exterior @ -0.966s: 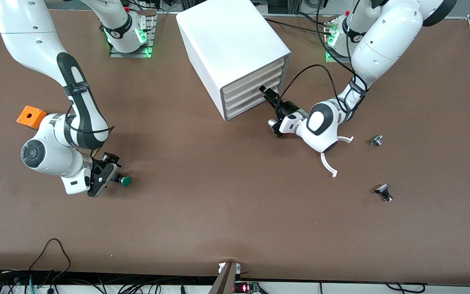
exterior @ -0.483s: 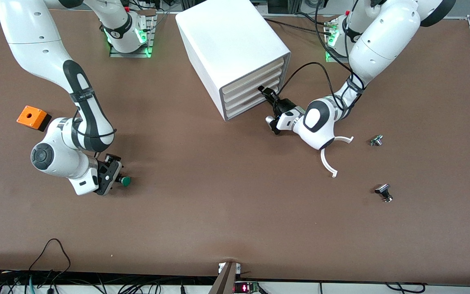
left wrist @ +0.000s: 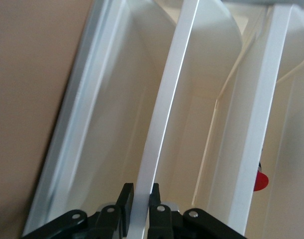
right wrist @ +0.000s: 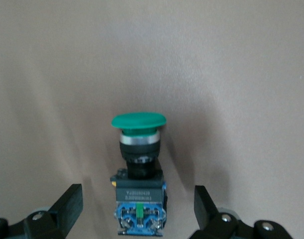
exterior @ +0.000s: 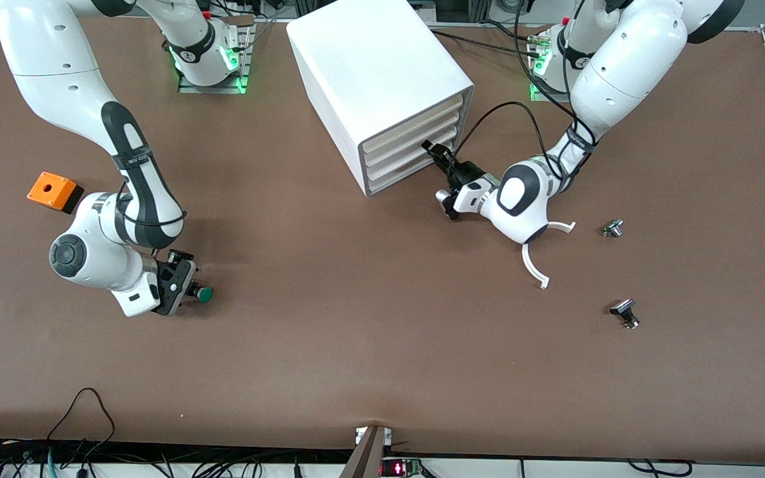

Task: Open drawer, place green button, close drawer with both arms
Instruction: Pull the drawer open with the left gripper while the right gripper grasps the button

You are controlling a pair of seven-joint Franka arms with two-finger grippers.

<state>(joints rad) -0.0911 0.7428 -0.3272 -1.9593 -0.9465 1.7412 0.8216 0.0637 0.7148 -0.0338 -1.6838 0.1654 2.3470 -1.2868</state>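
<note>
The white cabinet (exterior: 376, 73) stands at the middle of the table's robot side with all four cream fronts pushed in. My left gripper (exterior: 437, 154) is at the drawer (exterior: 401, 174), the second one from the bottom. In the left wrist view its fingers (left wrist: 126, 204) are shut on the thin white lip (left wrist: 161, 114) of the drawer front. The button (exterior: 202, 294) lies on its side on the table, green cap pointing away from my right gripper (exterior: 190, 287). In the right wrist view the button (right wrist: 139, 164) lies between the open fingers (right wrist: 69, 199), which do not touch it.
An orange cube (exterior: 51, 190) sits toward the right arm's end. Two black-and-silver parts (exterior: 613, 228) (exterior: 625, 313) lie toward the left arm's end. A white curved piece (exterior: 534, 265) lies on the table under the left wrist.
My right arm has swung a little so the gripper lines up around the button. My left gripper has crept slightly in toward the cabinet front. The drawers have not moved.
</note>
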